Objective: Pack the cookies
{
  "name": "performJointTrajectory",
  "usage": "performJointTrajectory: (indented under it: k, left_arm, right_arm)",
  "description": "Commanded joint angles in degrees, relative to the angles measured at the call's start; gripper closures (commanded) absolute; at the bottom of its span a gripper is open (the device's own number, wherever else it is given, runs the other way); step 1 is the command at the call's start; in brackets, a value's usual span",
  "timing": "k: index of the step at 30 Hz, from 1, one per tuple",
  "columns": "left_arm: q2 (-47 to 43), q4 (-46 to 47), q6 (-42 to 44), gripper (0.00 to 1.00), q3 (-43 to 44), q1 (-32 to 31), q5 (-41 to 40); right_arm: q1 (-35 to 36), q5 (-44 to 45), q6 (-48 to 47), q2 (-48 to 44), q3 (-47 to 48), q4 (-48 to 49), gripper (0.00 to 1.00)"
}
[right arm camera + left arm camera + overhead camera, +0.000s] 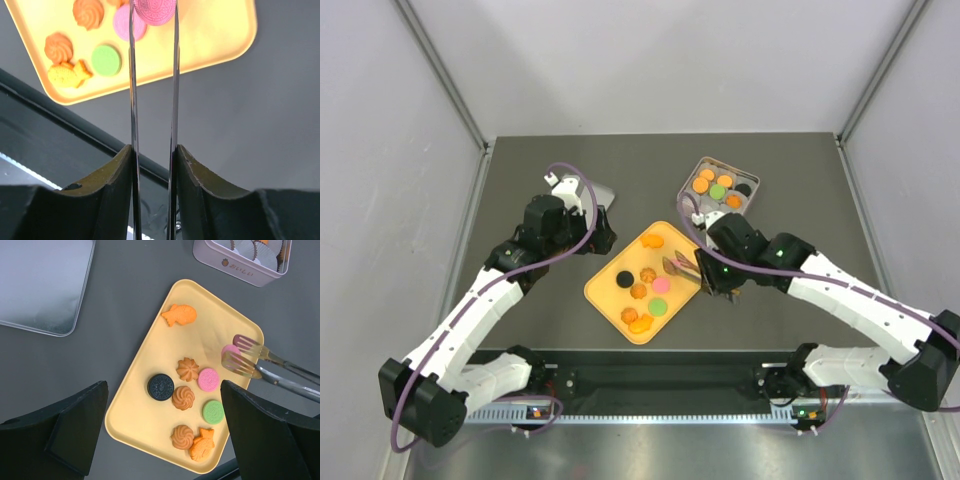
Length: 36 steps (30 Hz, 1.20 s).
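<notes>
Several cookies lie on the orange tray (608,292): a black one (160,387), a pink one (208,379), a green one (213,411), orange swirls and two orange fish. My right gripper (152,165) is shut on metal tongs (132,100). The tong tips pinch a second pink cookie (154,10) over the tray's right part; it also shows in the left wrist view (230,349). My left gripper (165,435) is open and empty, hovering near the tray's far left corner. The pink tin (688,185) at the back right holds several orange cookies, a green one and a black one.
The tin's silver lid (42,285) lies on the dark table behind my left arm, left of the tray. The tin (240,270) stands just beyond the tray's far right corner. A black rail runs along the table's near edge.
</notes>
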Motion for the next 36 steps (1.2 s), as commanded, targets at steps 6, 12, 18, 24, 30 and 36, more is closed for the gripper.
performJointTrajectory:
  k: [6, 12, 18, 24, 30, 36]
  left_arm:
    - [-0.60, 1.07, -0.03, 0.01, -0.17, 0.36, -0.15]
    - [-0.33, 1.07, -0.03, 0.01, -0.17, 0.36, 0.03]
    - [-0.33, 1.07, 0.06, 0.01, -0.08, 0.36, 0.12]
    - [-0.07, 1.07, 0.06, 0.01, -0.08, 0.45, 0.03]
    - [0.19, 1.15, -0.03, 0.01, -0.17, 0.45, 0.12]
    - [0.46, 1.15, -0.11, 0.01, -0.17, 0.45, 0.47]
  right_arm:
    - [-9.61, 1.17, -4.17, 1.26, 10.74, 3.51, 0.64]
    - [-16.64, 2.49, -5.84, 8.64, 19.00, 7.03, 0.64]
    - [-20.34, 4.24, -6.37, 16.54, 22.87, 9.58, 0.64]
    - [-21.66, 2.93, -6.37, 21.55, 24.63, 11.87, 0.64]
    - [-21.84, 1.96, -6.19, 24.46, 24.72, 12.83, 0.63]
    - [-22.19, 1.79, -5.93, 25.00, 23.23, 13.63, 0.63]
